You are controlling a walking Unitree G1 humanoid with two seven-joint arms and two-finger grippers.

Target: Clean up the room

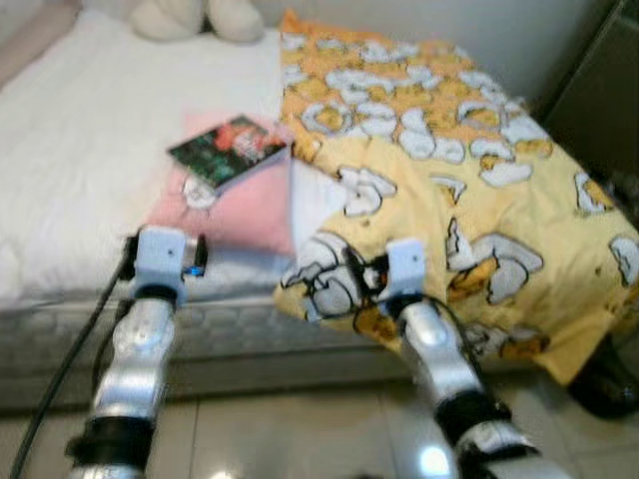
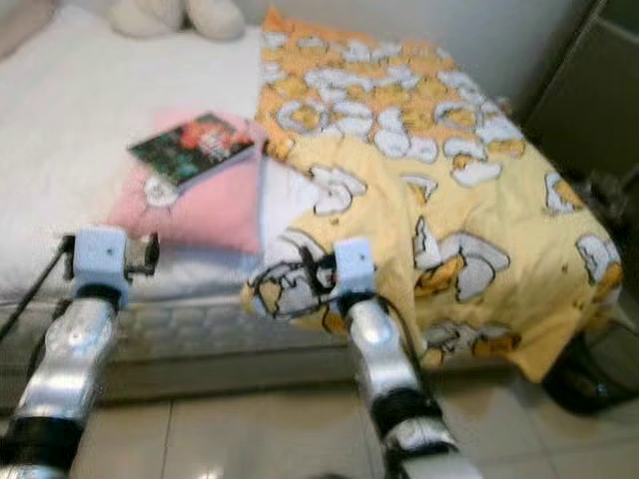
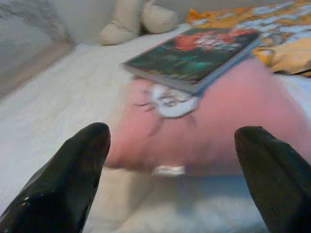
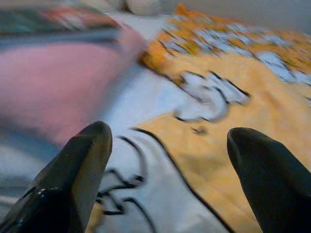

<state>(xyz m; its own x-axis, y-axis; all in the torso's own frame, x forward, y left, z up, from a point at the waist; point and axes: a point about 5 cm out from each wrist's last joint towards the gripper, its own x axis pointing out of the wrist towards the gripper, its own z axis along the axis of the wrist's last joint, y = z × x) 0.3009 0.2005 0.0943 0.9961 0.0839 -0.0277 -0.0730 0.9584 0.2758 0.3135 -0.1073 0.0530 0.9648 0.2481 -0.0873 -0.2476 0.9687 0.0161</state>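
The book (image 1: 229, 148) sits on a pink pillow (image 1: 238, 205) on the bed (image 1: 80, 170), beside the yellow blanket (image 1: 449, 190). Left gripper (image 3: 172, 145) faces the pillow and right gripper (image 4: 167, 141) hovers over the blanket's edge, both with fingers spread wide and holding nothing.

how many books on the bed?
1. The book lies on the pink pillow, beside the yellow blanket. More could be hidden under the blanket; I cannot tell.
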